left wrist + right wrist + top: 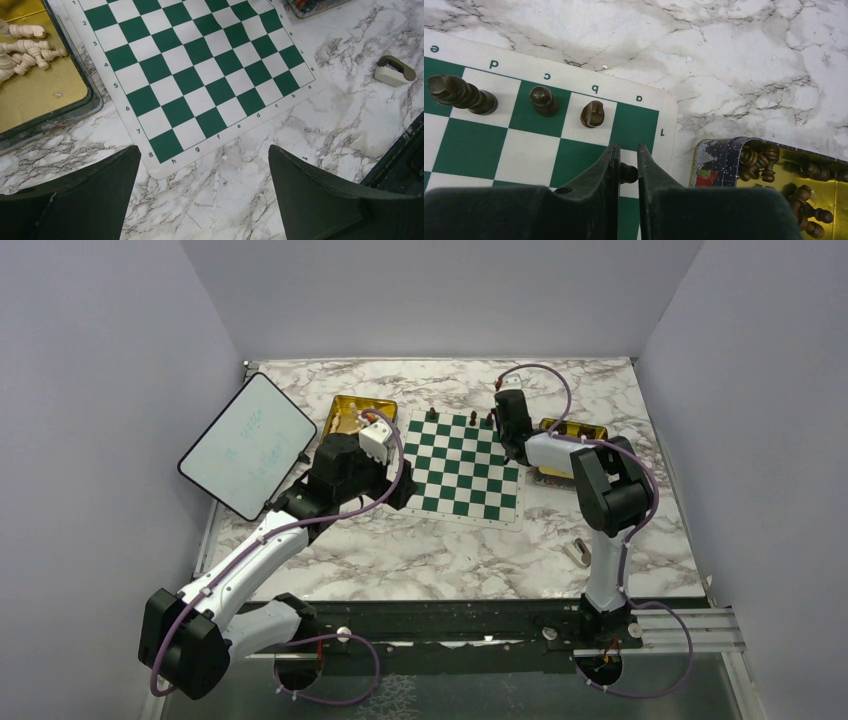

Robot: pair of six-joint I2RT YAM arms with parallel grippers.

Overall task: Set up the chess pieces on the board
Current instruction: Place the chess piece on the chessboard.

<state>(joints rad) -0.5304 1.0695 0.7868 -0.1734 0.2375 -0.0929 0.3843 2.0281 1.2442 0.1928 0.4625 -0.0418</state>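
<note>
Three dark pieces (pixel 544 101) stand on the board (pixel 529 155); the right hand (pixel 628 150) grips a fourth.
The held dark piece (pixel 628 173) sits between the closed fingers by the a1 corner. The left hand (pixel 202 150) hangs wide open over the table (pixel 240 200) near the h8 corner. Pale pieces (pixel 25 47) lie in a gold tray (pixel 45 95).

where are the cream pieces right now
In the left wrist view, the cream pieces lie in the gold tray at top left, just beside the board.
</note>
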